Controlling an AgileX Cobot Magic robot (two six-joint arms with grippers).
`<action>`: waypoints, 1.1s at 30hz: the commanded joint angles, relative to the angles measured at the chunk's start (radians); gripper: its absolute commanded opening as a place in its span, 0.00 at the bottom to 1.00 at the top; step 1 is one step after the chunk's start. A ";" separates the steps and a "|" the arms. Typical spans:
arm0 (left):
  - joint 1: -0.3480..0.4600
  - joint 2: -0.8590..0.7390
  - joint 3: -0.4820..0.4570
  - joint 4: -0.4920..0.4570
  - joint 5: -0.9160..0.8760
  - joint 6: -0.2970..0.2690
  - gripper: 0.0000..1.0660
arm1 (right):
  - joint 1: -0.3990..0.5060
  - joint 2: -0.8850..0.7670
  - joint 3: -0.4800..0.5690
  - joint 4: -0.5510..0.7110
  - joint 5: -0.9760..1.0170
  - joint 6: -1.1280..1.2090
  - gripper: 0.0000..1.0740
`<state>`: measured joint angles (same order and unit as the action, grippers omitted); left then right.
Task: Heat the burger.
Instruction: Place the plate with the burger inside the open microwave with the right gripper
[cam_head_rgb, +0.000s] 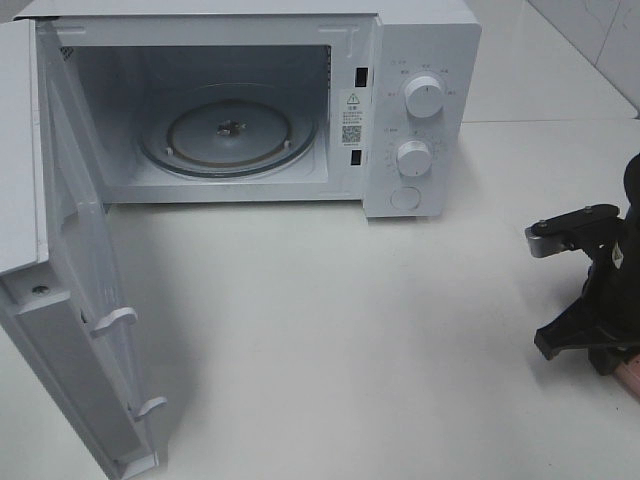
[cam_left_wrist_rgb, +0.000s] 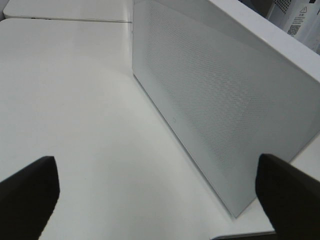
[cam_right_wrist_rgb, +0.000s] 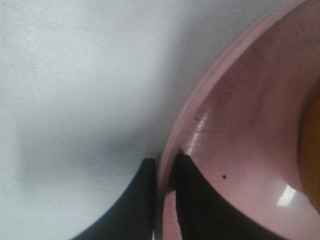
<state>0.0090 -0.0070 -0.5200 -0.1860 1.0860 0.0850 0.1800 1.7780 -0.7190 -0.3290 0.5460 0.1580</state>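
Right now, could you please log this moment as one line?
microwave door open | turntable empty | left gripper open by door | right gripper shut on pink plate rim

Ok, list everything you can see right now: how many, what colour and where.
microwave: one, white, back of the table, door swung open to the left
glass turntable: one, clear, inside the microwave
knobs: two, white, on the microwave's right panel
table: one, white, under everything
plate: one, pink, right side of the table
burger: one, only an orange-brown sliver shows, over the plate
left pincer: one, black, open, near the door
right pincer: one, black, shut on the plate's rim
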 joint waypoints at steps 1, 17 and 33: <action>-0.004 -0.017 0.003 0.000 -0.013 -0.001 0.94 | 0.000 0.016 0.008 -0.049 0.012 0.065 0.00; -0.004 -0.017 0.003 0.000 -0.013 -0.001 0.94 | 0.097 -0.092 0.008 -0.271 0.133 0.299 0.00; -0.004 -0.017 0.003 0.000 -0.013 -0.001 0.94 | 0.255 -0.192 0.009 -0.320 0.260 0.340 0.00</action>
<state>0.0090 -0.0070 -0.5200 -0.1860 1.0860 0.0850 0.4320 1.5990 -0.7110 -0.6050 0.7720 0.4950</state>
